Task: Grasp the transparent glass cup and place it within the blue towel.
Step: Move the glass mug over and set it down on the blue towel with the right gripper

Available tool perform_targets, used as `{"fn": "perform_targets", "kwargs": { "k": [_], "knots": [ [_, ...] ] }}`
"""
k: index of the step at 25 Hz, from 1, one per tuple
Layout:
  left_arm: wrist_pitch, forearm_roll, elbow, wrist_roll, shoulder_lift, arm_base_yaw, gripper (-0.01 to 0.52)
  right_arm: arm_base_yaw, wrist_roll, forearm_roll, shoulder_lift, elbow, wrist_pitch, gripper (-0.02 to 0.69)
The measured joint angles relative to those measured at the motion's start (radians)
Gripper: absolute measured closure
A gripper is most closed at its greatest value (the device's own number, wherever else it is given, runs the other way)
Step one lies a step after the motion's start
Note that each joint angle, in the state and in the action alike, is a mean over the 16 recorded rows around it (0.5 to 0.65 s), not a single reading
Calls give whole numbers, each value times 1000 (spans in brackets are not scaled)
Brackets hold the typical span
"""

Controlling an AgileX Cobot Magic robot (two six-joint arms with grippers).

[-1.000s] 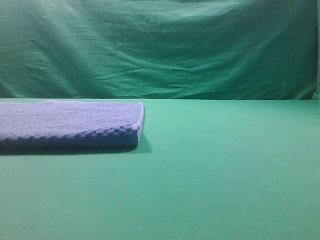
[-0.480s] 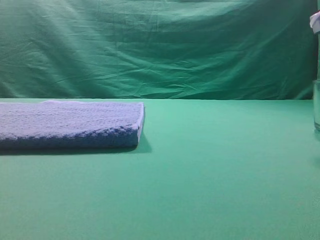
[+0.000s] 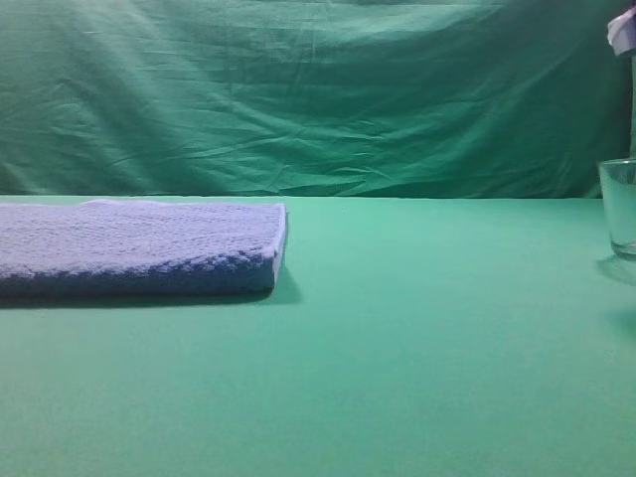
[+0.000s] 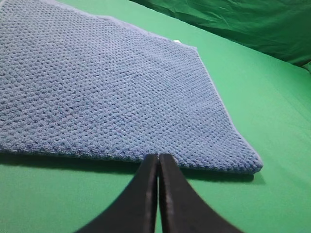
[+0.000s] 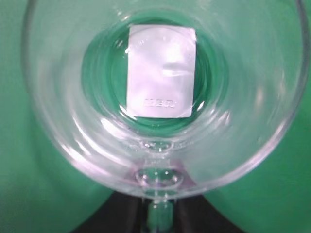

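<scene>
Glass cup (image 3: 620, 207) is at the far right, well apart from the blue towel (image 3: 139, 243) on the left. Right gripper (image 5: 158, 216) looks pinched on its rim, left gripper (image 4: 158, 167) closed empty. Slick glass could slip mid-carry.

1. The blue towel (image 3: 139, 248) lies flat at the far left of the green table (image 3: 417, 348); its top is bare.
2. Right of the towel, open table runs to the transparent glass cup (image 3: 619, 207) at the right edge.
</scene>
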Motion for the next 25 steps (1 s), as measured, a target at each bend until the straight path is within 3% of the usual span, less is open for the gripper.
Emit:
{"fn": "perform_targets", "kwargs": {
  "k": [15,25],
  "knots": [
    [0,0,0,0,0,0,514,480,-115,177,175,-263,-134,548],
    [0,0,0,0,0,0,514,625,-189,193,434,-471,-165,548]
  ]
}}
